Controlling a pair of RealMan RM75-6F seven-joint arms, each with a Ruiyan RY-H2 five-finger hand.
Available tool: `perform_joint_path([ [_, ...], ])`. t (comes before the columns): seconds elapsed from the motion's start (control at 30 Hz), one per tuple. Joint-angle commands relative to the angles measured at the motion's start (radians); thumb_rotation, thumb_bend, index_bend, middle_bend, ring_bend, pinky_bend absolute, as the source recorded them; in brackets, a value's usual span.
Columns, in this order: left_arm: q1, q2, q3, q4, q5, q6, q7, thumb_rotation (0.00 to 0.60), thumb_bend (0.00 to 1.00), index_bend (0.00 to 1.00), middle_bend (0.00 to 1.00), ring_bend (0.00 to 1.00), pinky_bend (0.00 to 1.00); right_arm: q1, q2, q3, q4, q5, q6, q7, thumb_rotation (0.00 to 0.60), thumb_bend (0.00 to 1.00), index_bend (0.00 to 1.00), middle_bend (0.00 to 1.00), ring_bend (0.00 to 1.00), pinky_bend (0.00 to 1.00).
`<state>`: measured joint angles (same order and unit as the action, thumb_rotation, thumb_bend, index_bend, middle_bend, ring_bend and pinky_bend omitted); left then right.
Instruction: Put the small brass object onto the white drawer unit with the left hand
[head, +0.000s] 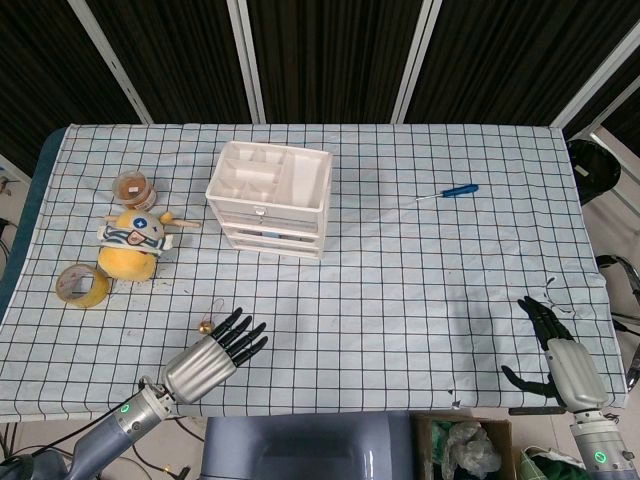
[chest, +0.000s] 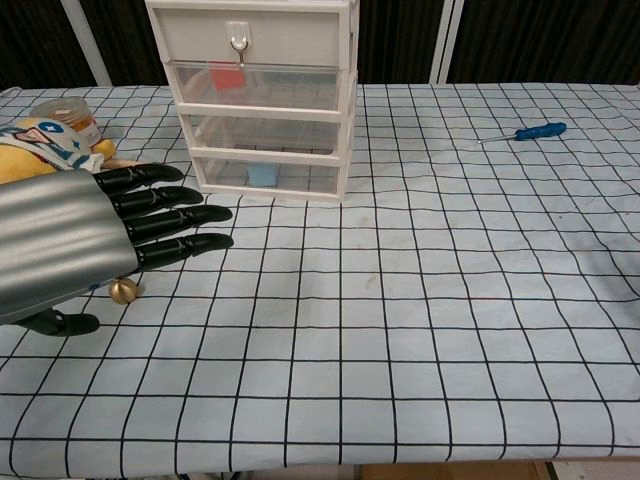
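The small brass object (head: 205, 327) is a little round bell lying on the checked cloth near the front left; in the chest view the brass object (chest: 125, 290) peeks out from under my left hand. My left hand (head: 213, 358) hovers just right of and over it, fingers straight and apart, holding nothing; the same left hand (chest: 85, 240) fills the chest view's left side. The white drawer unit (head: 270, 197) stands mid-table behind it, its top tray divided into compartments; the drawer unit (chest: 255, 95) shows clear drawer fronts. My right hand (head: 560, 355) hovers over the front right edge, fingers spread, empty.
A yellow plush toy (head: 133, 243), a tape roll (head: 83, 285) and a small round jar (head: 134, 187) lie left of the drawers. A blue screwdriver (head: 450, 192) lies at the back right. The table's front edge runs just under both hands.
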<state>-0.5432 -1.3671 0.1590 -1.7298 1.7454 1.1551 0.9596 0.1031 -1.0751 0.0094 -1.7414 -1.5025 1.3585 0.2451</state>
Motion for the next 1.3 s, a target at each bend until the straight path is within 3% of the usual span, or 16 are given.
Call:
perform_joint_path([
  [0.03, 0.004, -0.001, -0.002, -0.002, 0.010, 0.000, -0.009, 0.600, 0.00, 0.00, 0.00, 0.04, 0.07, 0.000, 0.000, 0.000, 0.000, 0.000, 0.000, -0.001, 0.600, 0.20, 0.00, 0.00, 0.00, 0.13],
  [0.7, -0.033, 0.075, -0.050, -0.028, -0.026, -0.116, 0.028, 0.600, 0.00, 0.00, 0.00, 0.04, 0.07, 0.000, 0.000, 0.001, 0.002, 0.003, 0.000, -0.001, 0.600, 0.20, 0.00, 0.00, 0.00, 0.13],
  [0.8, -0.045, 0.083, -0.060, -0.024, -0.041, -0.145, 0.037, 0.600, 0.00, 0.00, 0.03, 0.06, 0.13, 0.000, -0.001, 0.002, 0.002, 0.004, -0.001, -0.003, 0.600, 0.20, 0.00, 0.00, 0.00, 0.13],
  [0.93, -0.067, 0.089, -0.074, -0.009, -0.064, -0.193, 0.048, 0.600, 0.00, 0.00, 0.19, 0.22, 0.32, 0.000, -0.001, 0.003, 0.003, 0.007, -0.001, -0.003, 0.600, 0.20, 0.00, 0.00, 0.00, 0.13],
  [1.1, -0.094, 0.081, -0.088, 0.027, -0.088, -0.248, 0.054, 0.600, 0.00, 0.02, 0.62, 0.62, 0.67, 0.001, -0.001, 0.004, 0.004, 0.008, -0.003, -0.002, 0.600, 0.20, 0.00, 0.00, 0.00, 0.13],
  [1.2, -0.111, 0.069, -0.094, 0.051, -0.104, -0.284, 0.052, 0.600, 0.00, 0.12, 0.86, 0.81, 0.85, 0.001, 0.000, 0.005, 0.004, 0.010, -0.003, 0.000, 0.600, 0.20, 0.00, 0.00, 0.00, 0.13],
  [1.3, -0.126, 0.054, -0.101, 0.072, -0.125, -0.315, 0.044, 0.600, 0.01, 0.19, 0.95, 0.90, 0.91, 0.002, 0.001, 0.005, 0.003, 0.012, -0.004, 0.001, 0.600, 0.20, 0.00, 0.00, 0.00, 0.13],
])
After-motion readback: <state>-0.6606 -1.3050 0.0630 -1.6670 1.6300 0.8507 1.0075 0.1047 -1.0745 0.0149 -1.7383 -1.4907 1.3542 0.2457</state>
